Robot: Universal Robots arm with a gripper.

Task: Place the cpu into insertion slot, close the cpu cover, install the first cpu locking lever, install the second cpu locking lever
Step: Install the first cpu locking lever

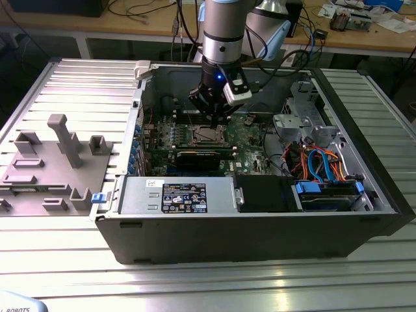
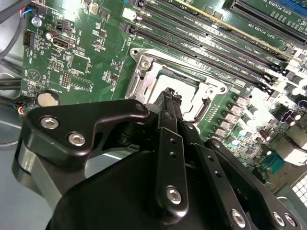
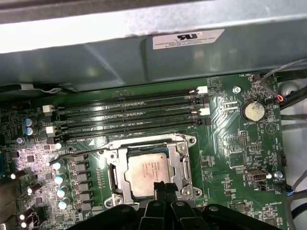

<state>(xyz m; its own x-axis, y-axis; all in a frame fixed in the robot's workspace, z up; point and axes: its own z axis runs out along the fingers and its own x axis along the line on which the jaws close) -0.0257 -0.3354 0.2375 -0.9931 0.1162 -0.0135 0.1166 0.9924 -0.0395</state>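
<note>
The cpu (image 3: 149, 173) lies flat in the insertion slot (image 3: 117, 184) on the green motherboard (image 3: 230, 158), and its pale metal face shows through the square window of the cpu cover (image 3: 178, 163), which seems to be folded down around it. The gripper (image 3: 162, 186) hangs directly above the socket. In both wrist views its thin black fingers (image 2: 169, 98) stand pressed together with no gap, and I see nothing between them, so it is closed and empty. In the exterior view the gripper (image 1: 214, 119) points down into the open computer case (image 1: 260, 240), over the middle of the board.

From these pictures I judge that the chip is already seated and the cover is down. One thin wire lever (image 3: 79, 154) runs out from the socket beside the memory slots (image 3: 129, 117); whether it is hooked I cannot tell.

The chip itself is light, stiff and smooth, but fragile. If it must be taken, it should be held by its edges only and kept level. The cover is thin stiff metal on a hinge; it is better pushed on its frame than on the chip face. The levers are springy wire and will likely resist, so they may slip off narrow fingertips.
</note>
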